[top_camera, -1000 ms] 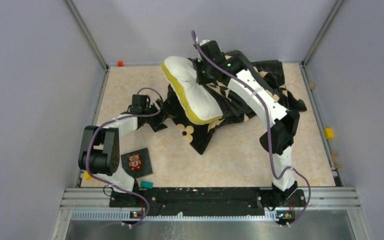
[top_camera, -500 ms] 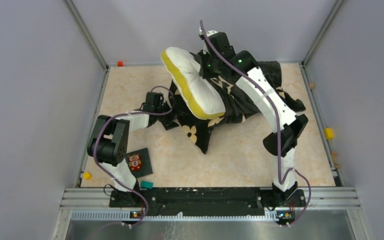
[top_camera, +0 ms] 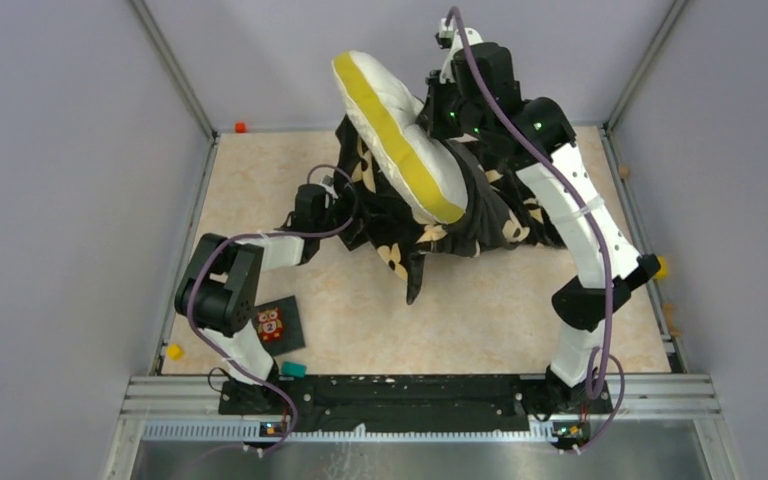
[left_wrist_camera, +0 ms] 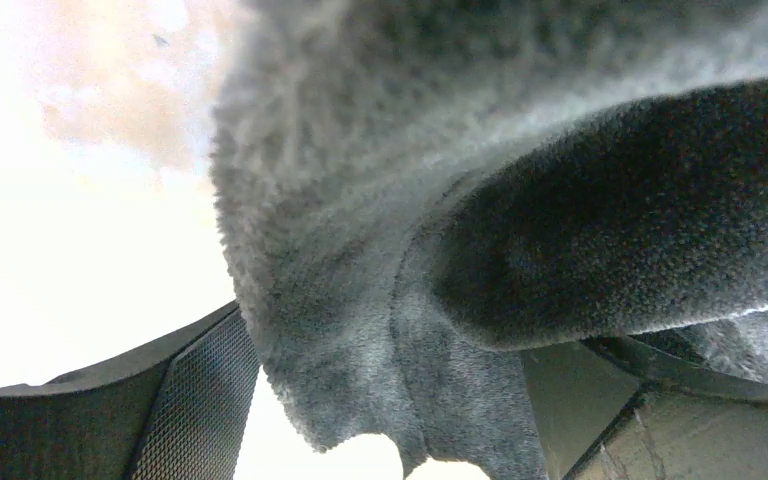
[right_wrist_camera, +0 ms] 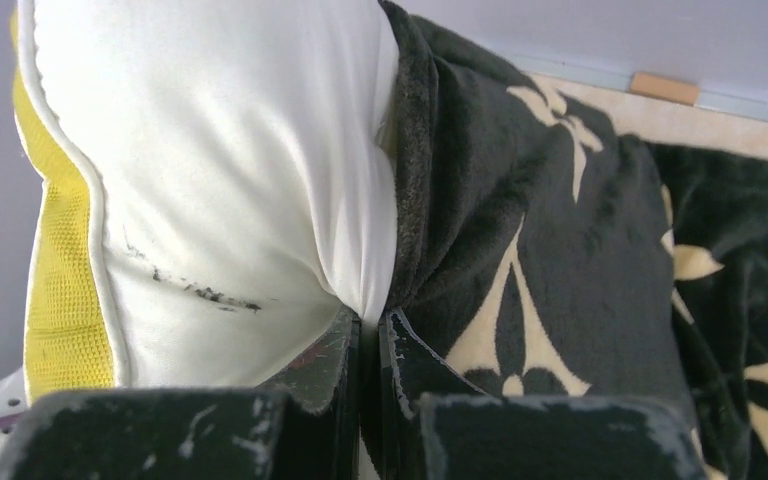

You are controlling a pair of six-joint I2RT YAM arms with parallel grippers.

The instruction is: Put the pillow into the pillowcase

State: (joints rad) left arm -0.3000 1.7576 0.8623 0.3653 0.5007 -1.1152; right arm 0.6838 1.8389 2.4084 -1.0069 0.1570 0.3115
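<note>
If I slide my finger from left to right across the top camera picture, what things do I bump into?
small yellow block → owl card → pillow → yellow piece by the right rail. The pillowcase spreads out under the pillow, so I skip it.

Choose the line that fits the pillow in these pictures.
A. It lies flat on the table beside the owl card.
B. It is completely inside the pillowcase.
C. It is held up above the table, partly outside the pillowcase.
C: in the top view the pillow stands high at the right gripper, its yellow band bare, and the pillowcase covers only part of it.
</note>
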